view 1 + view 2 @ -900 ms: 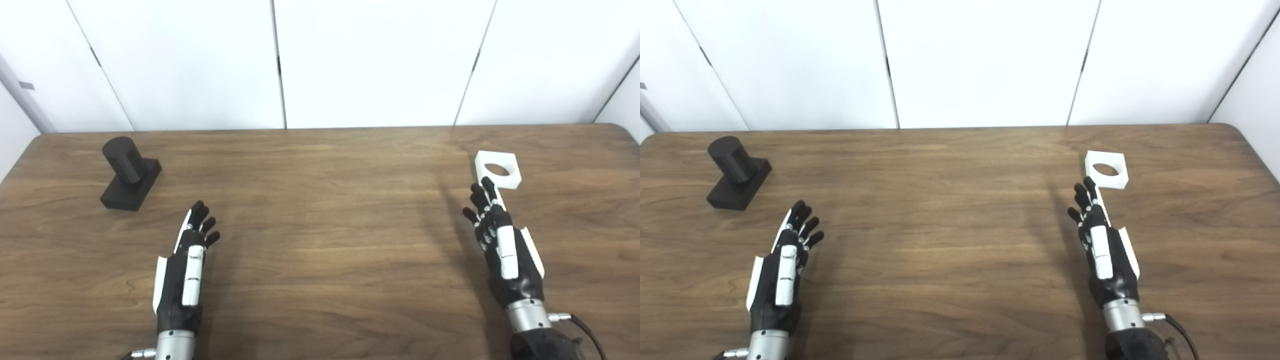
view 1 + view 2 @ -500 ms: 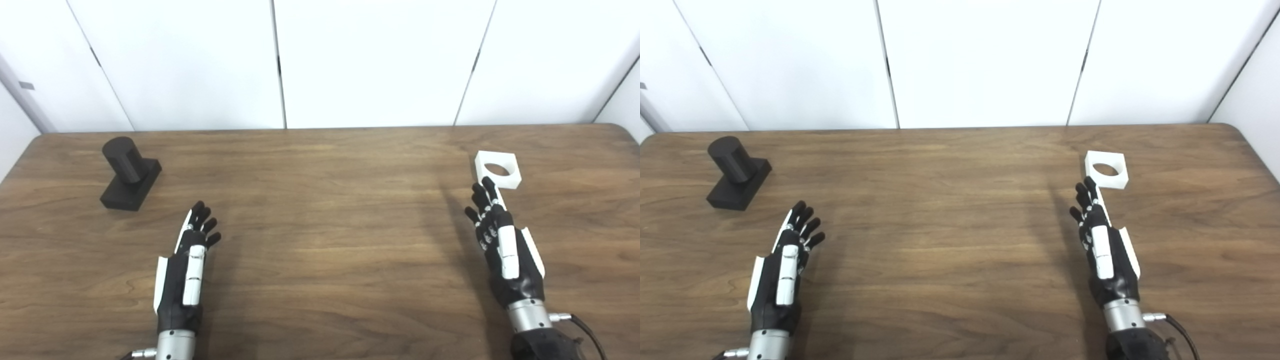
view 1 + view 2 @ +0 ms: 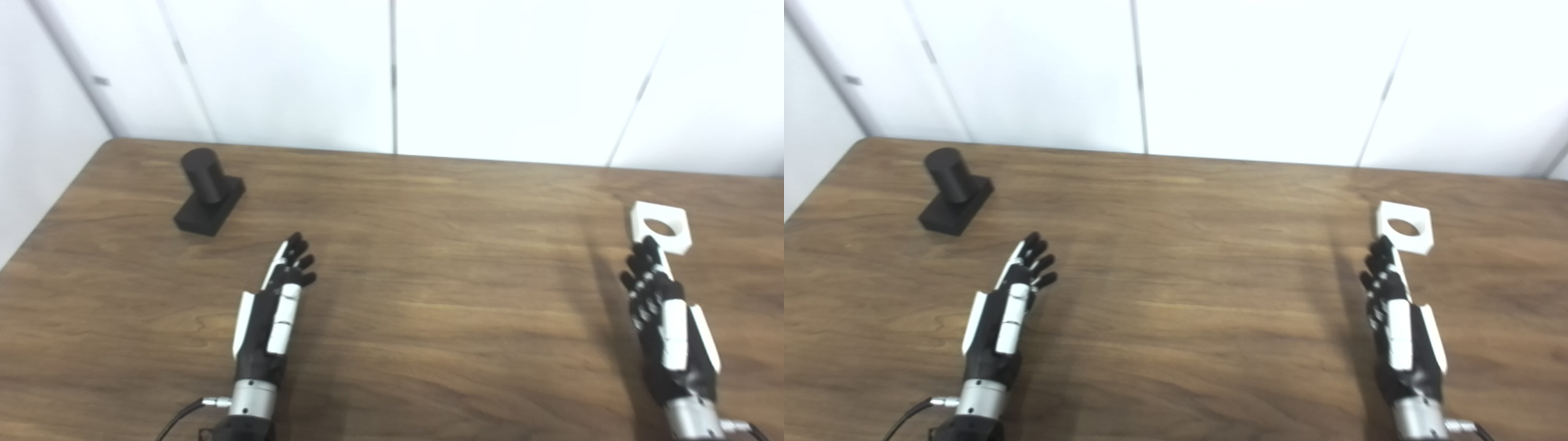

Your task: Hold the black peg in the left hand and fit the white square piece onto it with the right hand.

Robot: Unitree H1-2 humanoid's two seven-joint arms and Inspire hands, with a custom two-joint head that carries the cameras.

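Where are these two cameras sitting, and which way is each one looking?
Left eye view: on the head, looking down at the table; both forearms show, the right hand near the frame's edge.
Right eye view: beside it, same downward look; left hand sits further left.
Shared: black peg far left, white square piece far right, both hands open.

Black peg: a matte black round cylinder fixed on a flat rectangular black base; it is set upright on the wooden table, in the far left part, near the back edge, with the base turned at a slant to that edge.

White square piece: a thick white block with sharp corners and a round hole through its middle; it is laid flat on the table, in the far right part, well apart from the black peg.
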